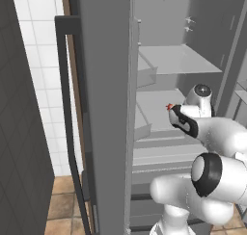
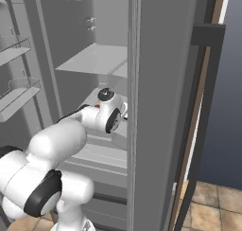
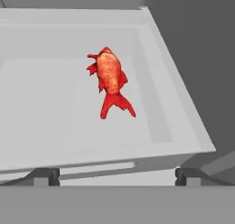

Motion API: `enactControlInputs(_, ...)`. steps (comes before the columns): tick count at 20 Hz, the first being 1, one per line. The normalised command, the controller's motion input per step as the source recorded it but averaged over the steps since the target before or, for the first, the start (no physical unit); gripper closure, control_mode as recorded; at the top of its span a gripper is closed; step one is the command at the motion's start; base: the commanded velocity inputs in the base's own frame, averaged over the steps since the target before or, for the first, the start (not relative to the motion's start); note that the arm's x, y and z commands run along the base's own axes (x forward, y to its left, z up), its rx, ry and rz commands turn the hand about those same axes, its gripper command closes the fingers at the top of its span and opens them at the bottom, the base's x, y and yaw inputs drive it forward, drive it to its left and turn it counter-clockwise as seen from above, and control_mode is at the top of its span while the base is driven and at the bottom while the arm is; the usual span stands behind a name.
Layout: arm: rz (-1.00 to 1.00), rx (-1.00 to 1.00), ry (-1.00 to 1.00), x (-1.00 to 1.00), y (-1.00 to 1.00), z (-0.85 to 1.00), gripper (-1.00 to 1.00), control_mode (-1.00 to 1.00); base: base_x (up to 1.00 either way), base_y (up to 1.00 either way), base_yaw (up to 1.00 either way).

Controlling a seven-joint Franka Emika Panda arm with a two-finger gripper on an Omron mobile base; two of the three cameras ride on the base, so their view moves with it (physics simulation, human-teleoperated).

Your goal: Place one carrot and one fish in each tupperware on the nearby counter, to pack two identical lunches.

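A bright red fish [image 3: 110,81] with a forked tail lies on a pale grey fridge shelf [image 3: 41,113], head away from me and tail towards me. My gripper [image 3: 117,176] hovers above and short of it, open, with nothing between its dark fingertips [image 3: 46,175]. In the left base view the arm reaches into the open fridge, and a speck of the red fish [image 1: 169,106] shows just beyond the hand. The right base view shows the same fish [image 2: 98,105] as a red speck by the wrist. The carrot and the tupperware are out of view.
The open fridge door [image 1: 103,109] stands close on the left of the arm, its edge [image 2: 156,107] close on the right in the other base view. An upper shelf [image 1: 178,60] sits above the hand. Door bins [image 2: 14,95] hang at the left. The shelf's raised right rim [image 3: 174,94] stands clear of the fish.
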Motion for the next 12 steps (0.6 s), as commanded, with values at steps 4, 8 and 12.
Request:
enactControlInputs(4, 0.00, 0.00, 0.00, 0.56, -0.11, -0.14, -1.00, -1.00, 0.00, 0.00, 0.00)
enactControlInputs(8, 0.00, 0.00, 0.00, 0.59, -0.01, -0.23, -1.00, -1.00, 0.00, 0.00, 0.00)
enactControlInputs(12, 0.00, 0.00, 0.00, 0.57, 0.00, -0.31, -1.00, -1.00, 0.00, 0.00, 0.00)
